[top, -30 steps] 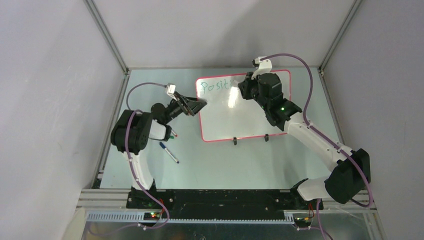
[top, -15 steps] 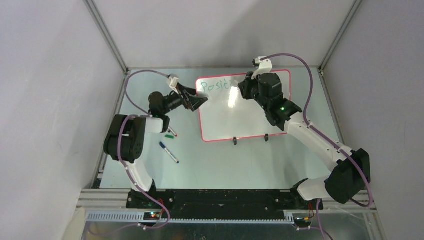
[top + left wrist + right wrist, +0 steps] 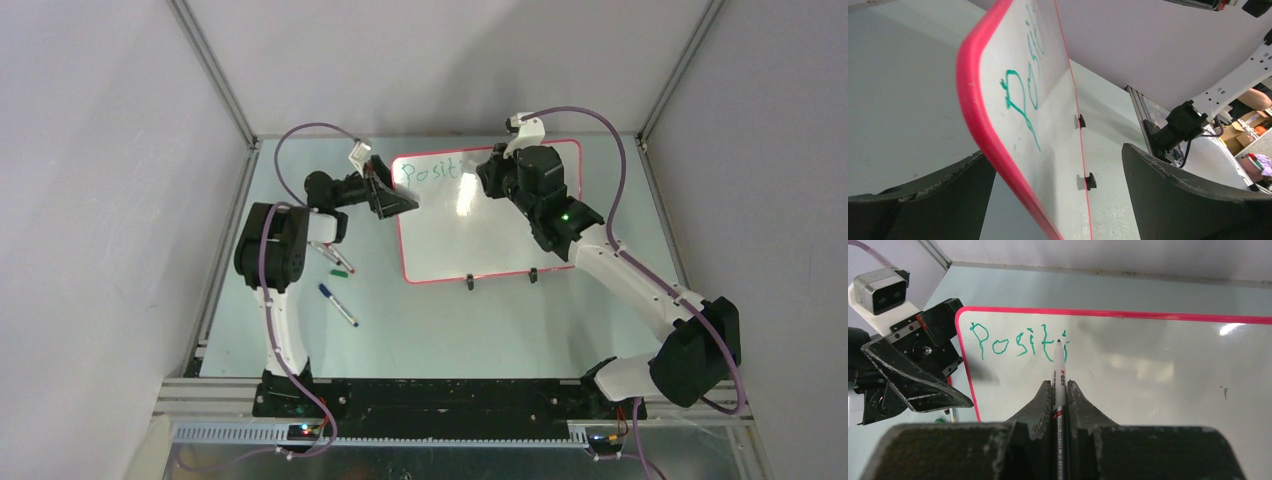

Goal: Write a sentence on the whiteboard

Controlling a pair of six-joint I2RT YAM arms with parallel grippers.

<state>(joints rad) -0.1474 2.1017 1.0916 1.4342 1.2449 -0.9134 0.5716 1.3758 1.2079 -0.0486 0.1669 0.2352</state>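
The whiteboard (image 3: 470, 240) with its red-pink rim stands tilted at the back of the table. The sentence (image 3: 425, 172) stands as green letters "Positi" along its top left. My right gripper (image 3: 490, 175) is shut on a white marker (image 3: 1058, 370), whose dark tip rests at the last letter (image 3: 1064, 342). My left gripper (image 3: 395, 200) is open and straddles the board's left rim (image 3: 973, 100) near the top left corner, one finger on each side, without pinching it. In the left wrist view the letters (image 3: 1020, 100) run up the tilted board.
Loose markers lie on the table left of the board, one with a blue cap (image 3: 338, 305) and others (image 3: 340, 265) by the left arm. Two small black feet (image 3: 469, 282) sit on the board's near edge. Aluminium posts and grey walls close in the table.
The left arm has swung toward the back, and its open gripper has slid up the board's left edge toward the top corner. The right arm and marker have held still.
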